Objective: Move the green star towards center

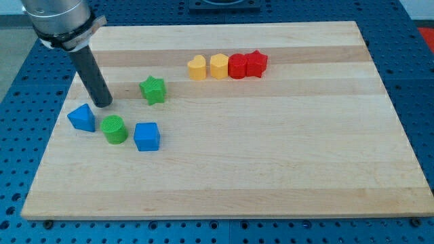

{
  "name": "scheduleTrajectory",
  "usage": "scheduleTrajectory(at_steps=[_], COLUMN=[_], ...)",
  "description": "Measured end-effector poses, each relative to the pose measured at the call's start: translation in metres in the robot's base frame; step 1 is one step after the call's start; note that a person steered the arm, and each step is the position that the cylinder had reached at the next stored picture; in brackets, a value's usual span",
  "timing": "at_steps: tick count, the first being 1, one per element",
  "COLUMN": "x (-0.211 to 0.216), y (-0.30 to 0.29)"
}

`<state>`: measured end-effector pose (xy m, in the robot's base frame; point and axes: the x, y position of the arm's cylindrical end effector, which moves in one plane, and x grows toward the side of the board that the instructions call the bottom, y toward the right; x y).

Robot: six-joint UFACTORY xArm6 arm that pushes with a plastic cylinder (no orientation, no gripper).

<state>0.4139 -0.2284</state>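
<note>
Right now the green star [153, 89] sits on the wooden board [271, 169] well off toward the view's left of the board's middle, and slightly toward the view's top of it. Taking the star as the landmark: my tip [103, 104] rests on the board to the view's left of it and a little lower, near but not touching. There is no pincer on this arm, only the rod, so nothing is open, closed or clamped on anything.

To do the push well, I judge the tip should first come level with the star, squarely on its left-hand side, so that contact goes through the star's middle. A star's points make it likely to spin and slip off if struck off-centre. The drive then wants to run toward the view's right and slightly down, slow and steady.

Below and left of the star lie a green cylinder [114, 129], a blue block [82, 117] further left, and a blue cube [146, 136] almost directly beneath. All are clear of that path. Up and right of the star stands a row: yellow heart [196, 68], yellow block [218, 66], red block [237, 66], red star [255, 63].

The rod leans slightly, its upper end toward the view's top left, under the grey arm housing [57, 17].
</note>
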Motion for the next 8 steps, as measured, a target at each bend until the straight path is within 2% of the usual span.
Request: scheduleTrajectory(at_steps=[2,3,4,5,6,8], x=[-0.005,-0.024,-0.049,-0.064,-0.062,-0.005], y=[-0.015,-0.033,-0.027,0.016,0.066,0.111])
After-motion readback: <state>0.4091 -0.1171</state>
